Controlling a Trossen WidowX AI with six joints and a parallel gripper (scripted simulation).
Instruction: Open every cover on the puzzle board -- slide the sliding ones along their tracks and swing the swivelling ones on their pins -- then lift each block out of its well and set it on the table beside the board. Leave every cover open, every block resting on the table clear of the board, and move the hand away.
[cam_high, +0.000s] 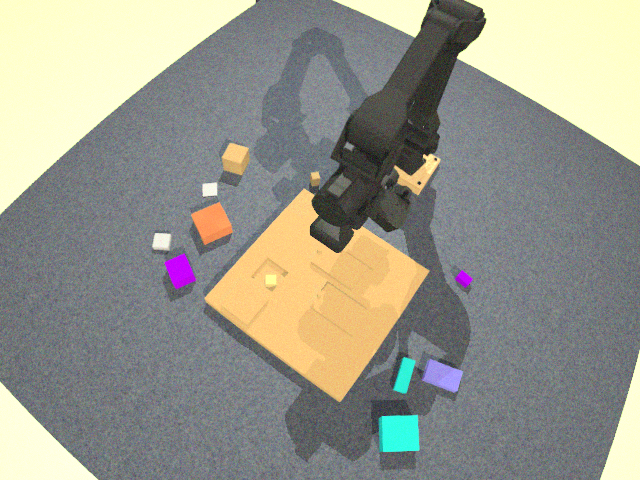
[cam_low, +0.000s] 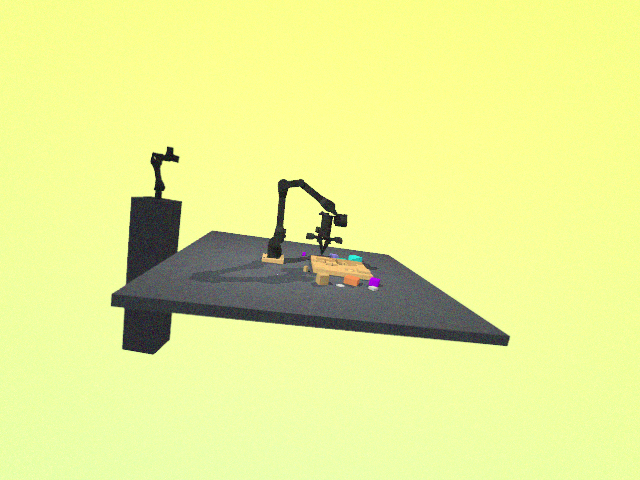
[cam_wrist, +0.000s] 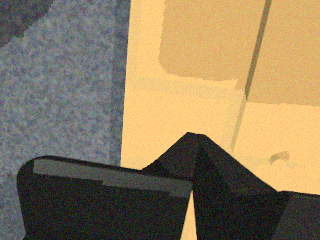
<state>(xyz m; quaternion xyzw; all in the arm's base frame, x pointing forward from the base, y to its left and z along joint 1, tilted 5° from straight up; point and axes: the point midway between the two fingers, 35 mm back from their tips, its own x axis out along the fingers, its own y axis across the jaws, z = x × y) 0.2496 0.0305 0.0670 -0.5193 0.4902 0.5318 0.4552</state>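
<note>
So the end effector (cam_high: 331, 235) (cam_low: 323, 249) (cam_wrist: 193, 142) has its fingers pressed together with nothing between them, and it's hanging above the puzzle board (cam_high: 289, 232) (cam_low: 343, 267) (cam_wrist: 175, 120), near the board's side facing the arm's base (cam_high: 417, 184) (cam_low: 272, 259). The board lies flat on the worktop (cam_high: 93, 330) (cam_low: 248, 294), out from the base and well in from the worktop's edges and corners.

Handling-wise, my guess is the board is stiff, wood-like and fairly hefty, so it should mostly stay put if the covers get nudged gently. The covers look about the same colour as the board, so I can't say for sure which are open. I'd push one by its edge or a raised bit, closed fingertips would do. Pressing down too hard could jam it or shove the whole board.

As for containers: the board's wells are the only ones. There's a squarish recess with a small pale yellow block (cam_high: 270, 280) at it; can't tell if that's a block down in the well or a knob on a cover. If it's a block, it's probably light and rigid, so pinch it across two opposite sides and lift straight up. The other grooves and hollows are partly in shadow, and I can't make out any blocks in them.
</note>
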